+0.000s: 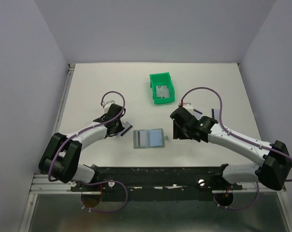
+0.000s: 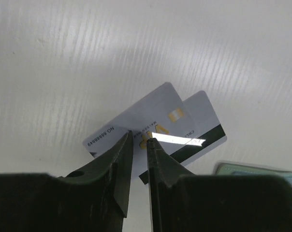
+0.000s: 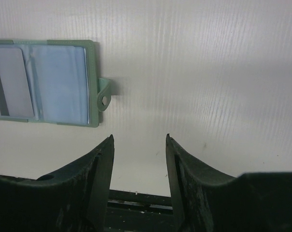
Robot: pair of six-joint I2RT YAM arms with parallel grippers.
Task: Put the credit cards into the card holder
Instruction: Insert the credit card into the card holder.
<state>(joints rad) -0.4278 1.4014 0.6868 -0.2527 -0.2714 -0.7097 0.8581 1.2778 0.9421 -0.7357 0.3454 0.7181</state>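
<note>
Two credit cards [image 2: 151,113] lie overlapped and fanned at the left gripper [image 2: 140,137]. The upper one shows a gold chip and a printed number. The lower one shows its black stripe along one long edge.

The left claw's jaws stand only a narrow slit apart at the near edge of the pair, and card surface shows through the slit. Whether they pinch the cards or merely straddle them I cannot tell. In the top view the pair sits at about 9 o'clock from the card holder [image 1: 156,138], near its left edge but apart from it.

The card holder lies open and flat on the white table [image 1: 102,82], between the two arms. A third card [image 3: 13,79] is tucked in its left pocket, with its black stripe running along the outer edge. The right pocket shows its pale grey-blue lining. A small tab [image 3: 105,99] with a hole juts from the holder's right edge.

The right gripper [image 3: 139,137] hangs at 3 o'clock from the holder, just beside that tab. Its jaws are spread wide, with bare table between them and nothing in their grasp.

A bright green bin [image 1: 158,77] stands at about 1 o'clock from the holder, well apart from it. A fourth silvery card [image 1: 162,91] lies inside it.
</note>
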